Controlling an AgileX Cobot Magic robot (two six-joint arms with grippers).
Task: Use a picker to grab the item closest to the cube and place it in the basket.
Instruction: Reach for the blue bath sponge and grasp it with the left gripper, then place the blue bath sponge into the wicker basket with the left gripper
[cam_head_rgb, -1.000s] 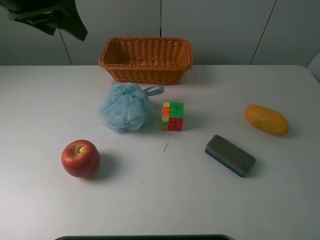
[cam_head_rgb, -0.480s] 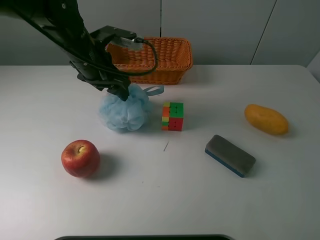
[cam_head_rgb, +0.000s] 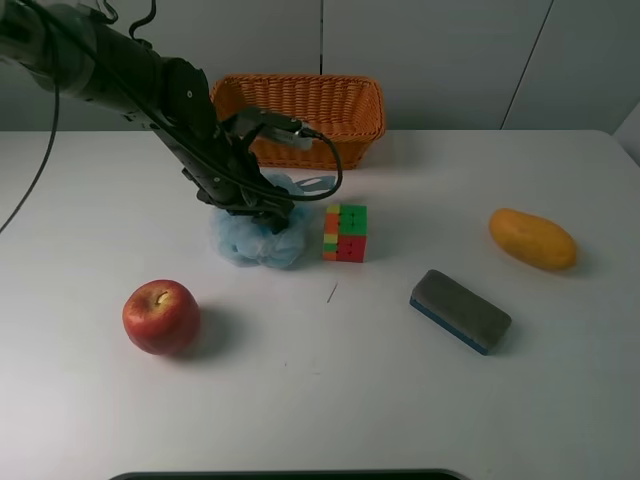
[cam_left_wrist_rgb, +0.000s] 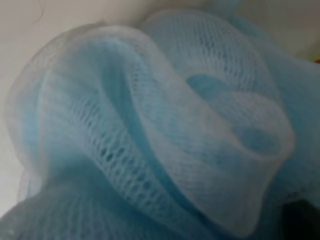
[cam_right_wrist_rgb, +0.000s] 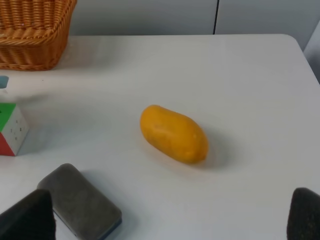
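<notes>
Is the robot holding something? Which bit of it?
Cannot be told for sure: the left gripper is pressed into the top of the blue bath sponge, its fingers hidden in mesh. The right gripper holds nothing.

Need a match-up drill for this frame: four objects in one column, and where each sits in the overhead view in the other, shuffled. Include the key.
Things
1. blue bath pouf
2. apple
3. basket
4. grey eraser block

Places
A. front left, alone
B. right of the cube, nearer the front than the orange fruit
C. under the left pincer, just left of the cube
D. at the back of the table

Pairs: 1-C, 2-A, 3-D, 4-B
</notes>
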